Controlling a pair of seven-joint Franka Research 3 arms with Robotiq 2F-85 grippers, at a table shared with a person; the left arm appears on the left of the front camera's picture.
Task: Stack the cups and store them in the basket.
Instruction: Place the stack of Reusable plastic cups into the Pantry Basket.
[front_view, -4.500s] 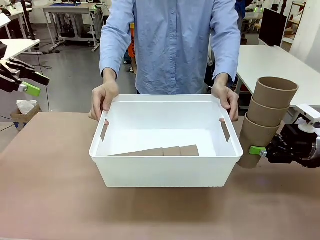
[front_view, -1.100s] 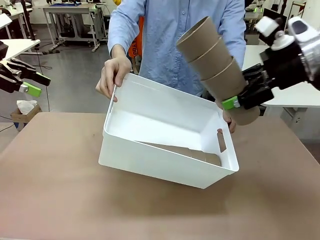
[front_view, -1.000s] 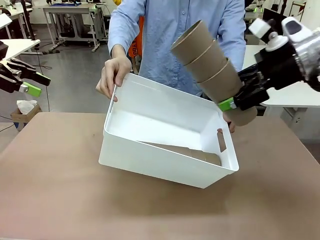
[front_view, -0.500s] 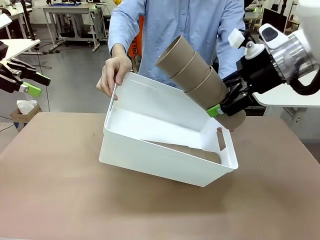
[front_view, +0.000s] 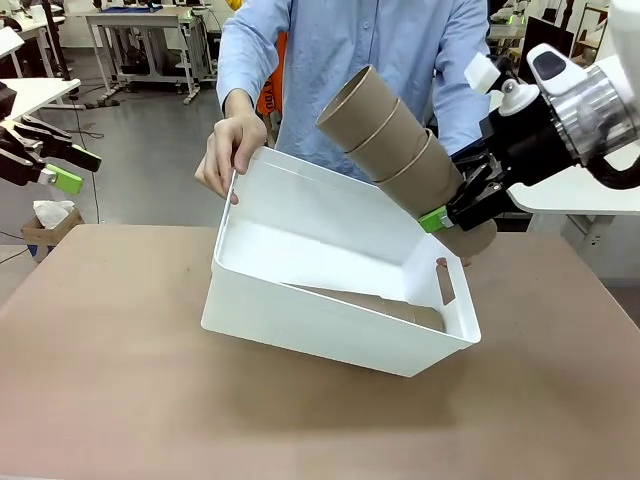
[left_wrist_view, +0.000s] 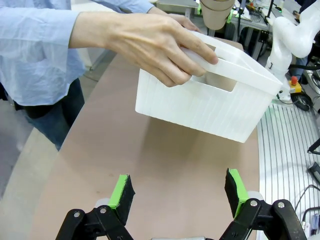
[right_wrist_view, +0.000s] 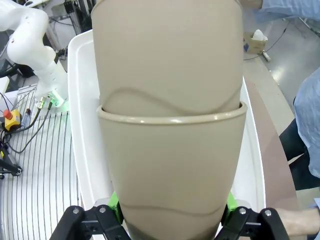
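Person's hand (front_view: 232, 152) tilting basket (front_view: 330, 320), right end effector (front_view: 447, 214) gripping stacked cups (front_view: 395, 150)

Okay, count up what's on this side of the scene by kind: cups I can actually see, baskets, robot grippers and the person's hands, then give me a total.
Cups in the held stack: 3
Cups lying in the basket: number unclear
Basket: 1
Grippers: 2, left gripper, right gripper
Person's hands: 2; one is
Total: 8 countable
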